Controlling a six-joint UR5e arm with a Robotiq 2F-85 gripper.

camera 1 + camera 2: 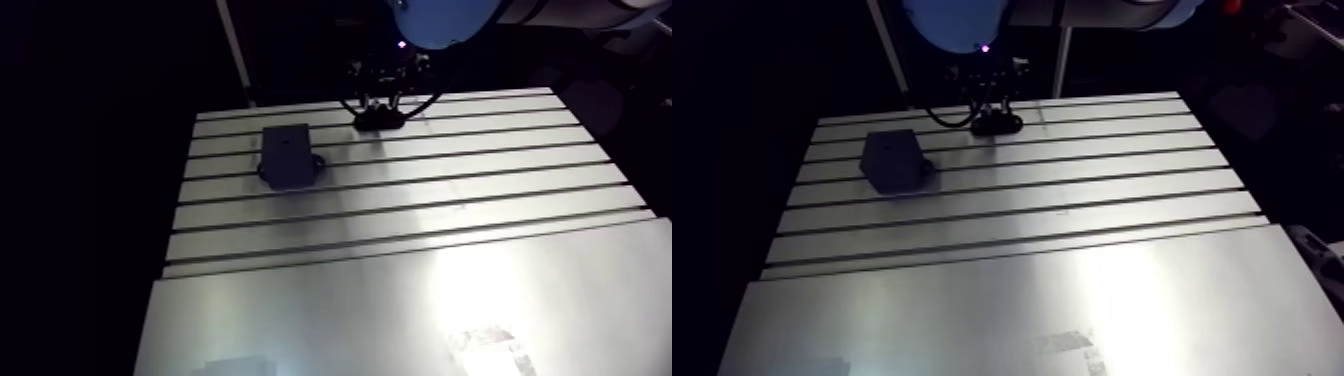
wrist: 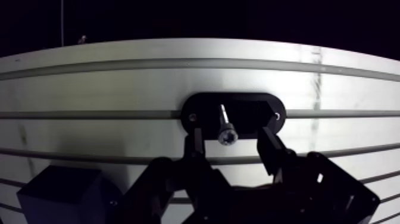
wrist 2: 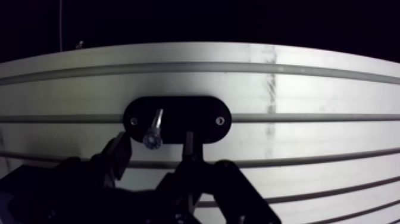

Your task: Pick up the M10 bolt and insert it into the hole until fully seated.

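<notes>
End effector (image 2: pixel 230 142) released, fingers apart either side of bolt (image 2: pixel 225 126), no contact yet. Bolt stands in black oval holder (image 2: pixel 253 108) on surface (image 2: pixel 119 83), head twd fingers, prob. so it's easy to pinch. Dark block (image 1: pixel 288 157) nearby, likely has the hole.

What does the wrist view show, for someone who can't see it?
A silver bolt stands upright in a black oval holder, between the two fingers of the open gripper, not gripped. The holder sits on a slotted metal table.
</notes>
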